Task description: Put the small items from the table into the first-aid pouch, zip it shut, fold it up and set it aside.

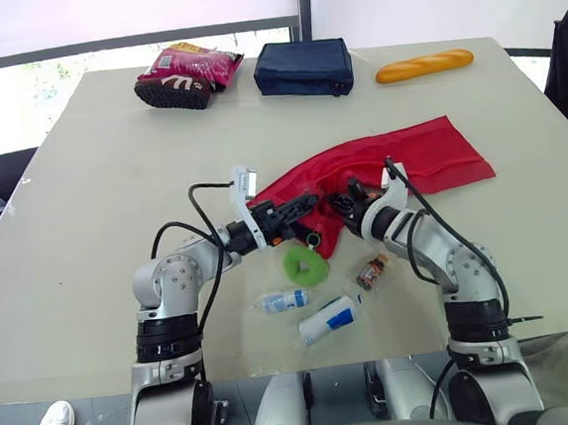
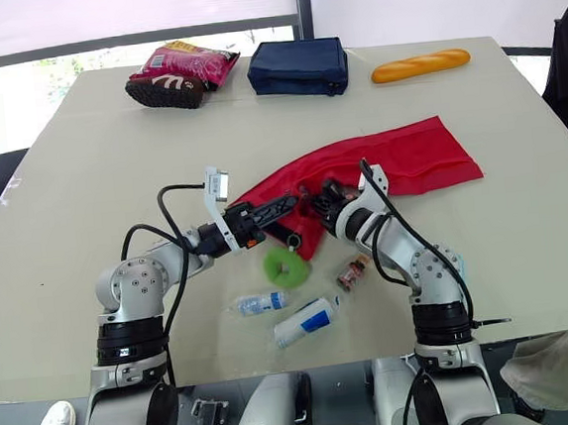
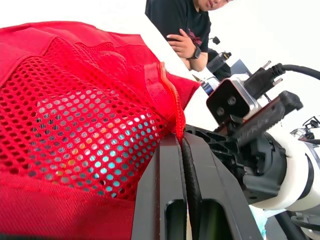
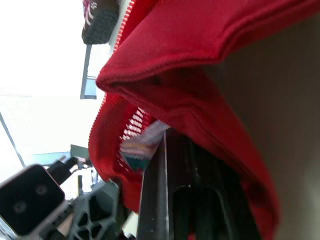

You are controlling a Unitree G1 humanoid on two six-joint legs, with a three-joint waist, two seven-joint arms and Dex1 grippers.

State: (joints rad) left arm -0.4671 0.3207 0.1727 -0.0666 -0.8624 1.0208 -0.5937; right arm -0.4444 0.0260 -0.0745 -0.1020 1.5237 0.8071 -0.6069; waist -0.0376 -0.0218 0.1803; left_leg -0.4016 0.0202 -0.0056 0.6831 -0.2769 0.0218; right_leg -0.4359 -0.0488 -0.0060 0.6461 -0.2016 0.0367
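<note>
Pouch rim [image 3: 171, 102] pinched in left claw [image 1: 311, 202].

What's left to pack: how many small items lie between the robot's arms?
4, nearer the robot than the red pouch: green ring, small bottle, white tube, brown packet. Others may hide inside it.

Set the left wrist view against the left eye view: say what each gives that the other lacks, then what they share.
Left wrist view: the pouch's mesh panel with coloured shapes behind it, and a person's wristwatch. Left eye view: green ring, small bottle, white tube, navy case, snack bag and bread loaf on the table. Shared: red pouch, the left gripper shut on its zipper edge, right gripper beside it.
</note>
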